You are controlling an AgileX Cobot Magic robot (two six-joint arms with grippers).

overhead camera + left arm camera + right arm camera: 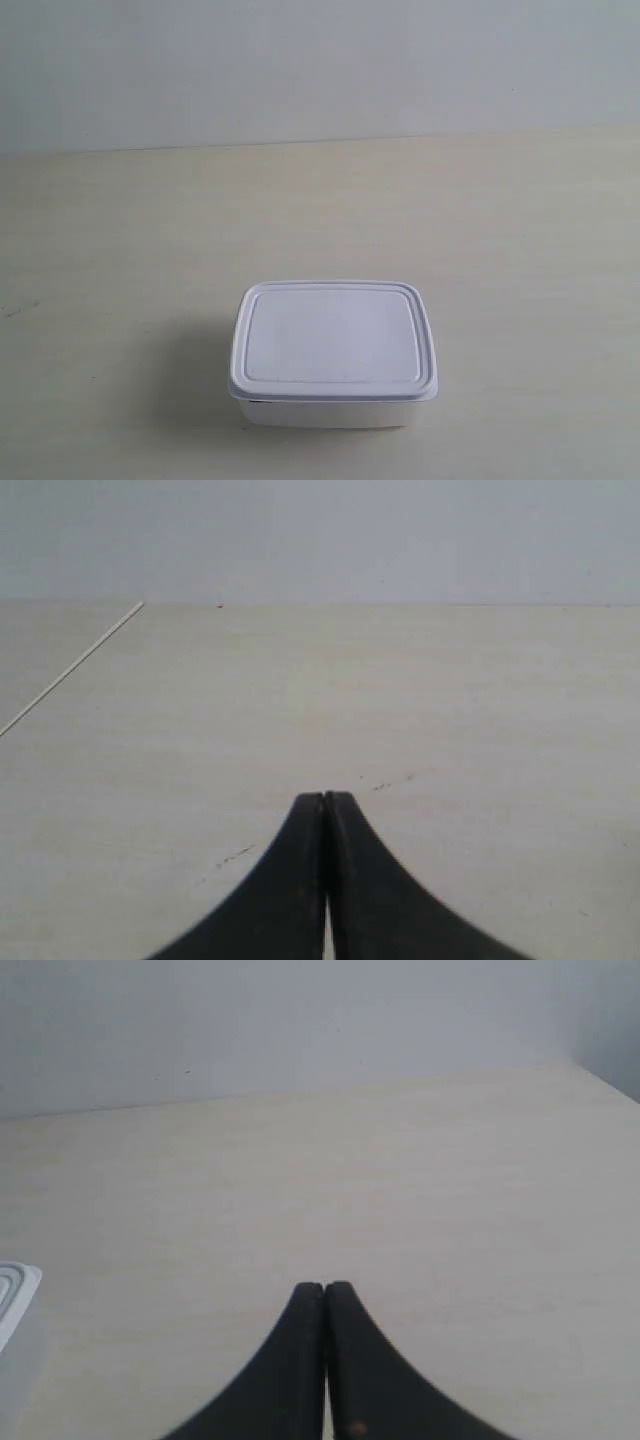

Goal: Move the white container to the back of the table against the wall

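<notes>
The white container [335, 352] with its flat rimmed lid stands on the pale wood-grain table [120, 250], toward the front in the exterior view and well short of the wall [320, 60]. No arm shows in that view. My left gripper [326, 798] is shut, black fingertips pressed together over bare table, and the container is out of its view. My right gripper [325, 1287] is also shut with nothing in it. A corner of the white container [14, 1305] shows at the edge of the right wrist view, apart from the fingers.
The table meets the wall along a straight line at the back [320, 140]. A thin pale line [70, 670] runs across the table in the left wrist view. The table's side edge [605, 1080] shows in the right wrist view.
</notes>
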